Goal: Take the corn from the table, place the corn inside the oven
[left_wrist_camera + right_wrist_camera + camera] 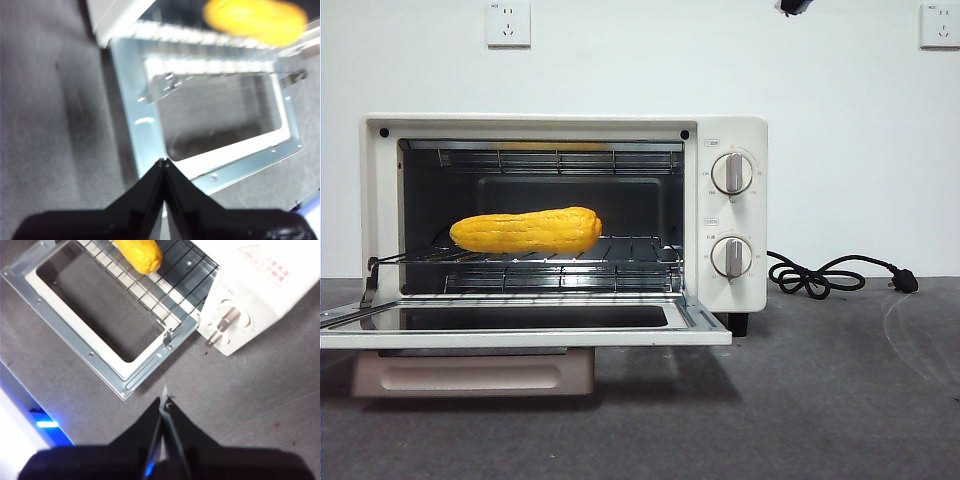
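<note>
On the oven rack: the corn (527, 230) lies on its side on the wire rack (620, 250) inside the oven (735, 215), toward the side away from the knobs, and nothing grips it.
Oven door: your door (520, 325) hangs fully down in front of the oven mouth, its glass pane facing up.
Left end effector: you see the left end effector (164, 162) with its jaws pressed together and empty, above the outer edge of the oven door, clear of the corn.
Right end effector: the right end effector (164, 401) is also pressed together and empty, above the worktop (820, 400) just off the door's corner on the oven's knob side.
Task state: judging by this, the placing is done; you only need to retreat.
Risk: if you drop either arm, it could strike the open door and tip or shift the oven; that jolt could roll the rounded corn off the rack.
Surroundings: the two knobs (732, 173) sit beside the oven mouth; the black power cord (820, 275) coils on the worktop beyond the oven's knob side.
Obstructions: only the lowered door lies under your left arm.
</note>
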Available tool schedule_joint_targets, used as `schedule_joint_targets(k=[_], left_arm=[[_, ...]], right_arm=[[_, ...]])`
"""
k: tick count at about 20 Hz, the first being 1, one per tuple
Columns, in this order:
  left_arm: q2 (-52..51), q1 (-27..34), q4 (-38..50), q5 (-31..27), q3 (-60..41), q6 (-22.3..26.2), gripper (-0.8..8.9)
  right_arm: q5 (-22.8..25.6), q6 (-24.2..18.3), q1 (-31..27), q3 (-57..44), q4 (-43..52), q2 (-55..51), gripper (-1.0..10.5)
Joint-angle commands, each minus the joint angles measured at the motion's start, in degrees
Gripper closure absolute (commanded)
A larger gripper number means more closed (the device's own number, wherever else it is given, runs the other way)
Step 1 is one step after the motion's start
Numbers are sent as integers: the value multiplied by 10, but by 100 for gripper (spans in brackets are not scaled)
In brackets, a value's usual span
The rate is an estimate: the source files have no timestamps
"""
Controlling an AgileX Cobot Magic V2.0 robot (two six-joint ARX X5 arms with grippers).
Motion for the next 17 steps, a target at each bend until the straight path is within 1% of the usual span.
schedule_joint_targets(k=[1,4,8,13,17], left_arm=[[45,1,6,0,-5,-3,821],[104,1,14,0,-5,-3,821],[154,1,31,0,-5,-14,821],[181,-8,51,-4,-5,-23,821],[191,-29,69,-33,-5,-33,821]], right_arm=[[-19,-8,-28,1,0,0,962],[-36,-9,-49,1,0,0,962],[-36,-9,-54,1,2,0,962],[-37,-9,-54,1,5,0,962],[-37,-9,-54,1,5,0,962]])
